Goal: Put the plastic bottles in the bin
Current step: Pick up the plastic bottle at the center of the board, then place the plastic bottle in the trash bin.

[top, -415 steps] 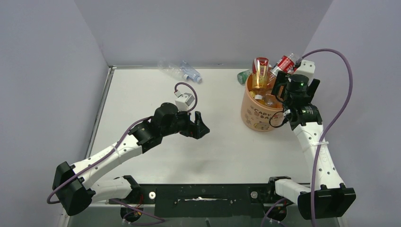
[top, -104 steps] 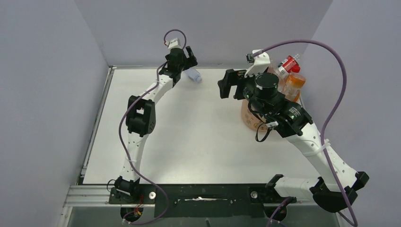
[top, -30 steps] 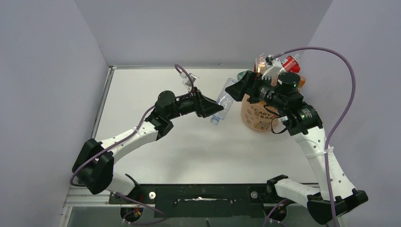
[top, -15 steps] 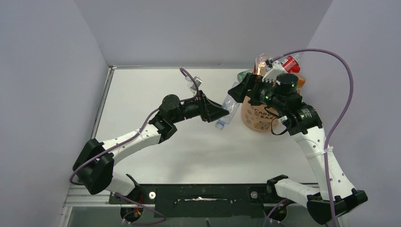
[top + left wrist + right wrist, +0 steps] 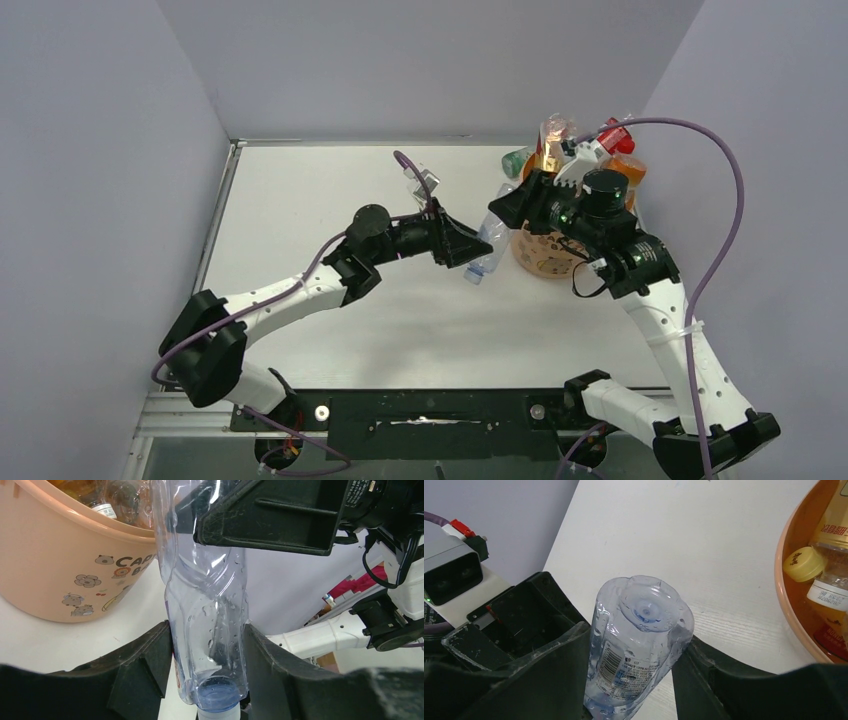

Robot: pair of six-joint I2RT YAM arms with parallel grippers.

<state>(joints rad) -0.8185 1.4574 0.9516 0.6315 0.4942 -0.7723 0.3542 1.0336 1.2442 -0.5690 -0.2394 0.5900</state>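
A clear plastic bottle (image 5: 487,246) hangs in the air just left of the bin (image 5: 545,257), held at both ends. My left gripper (image 5: 478,250) is shut on its neck end, cap toward the wrist (image 5: 207,605). My right gripper (image 5: 507,214) is shut on its base end, where a printed label shows (image 5: 641,625). The bin is a pale-orange bucket with cartoon print (image 5: 60,565). It is piled with bottles, among them an orange one (image 5: 625,176), a red-capped one (image 5: 616,137) and one with a yellow cap (image 5: 803,562).
The bin stands at the table's back right, close to the right wall. A green bottle (image 5: 515,160) pokes out behind its rim. Grey walls close in the table on three sides. Purple cables loop above both wrists.
The left arm carried the clear bottle rightward toward the bin. The right gripper, open a moment ago, has closed on the bottle's base end. The left fingers have eased slightly.
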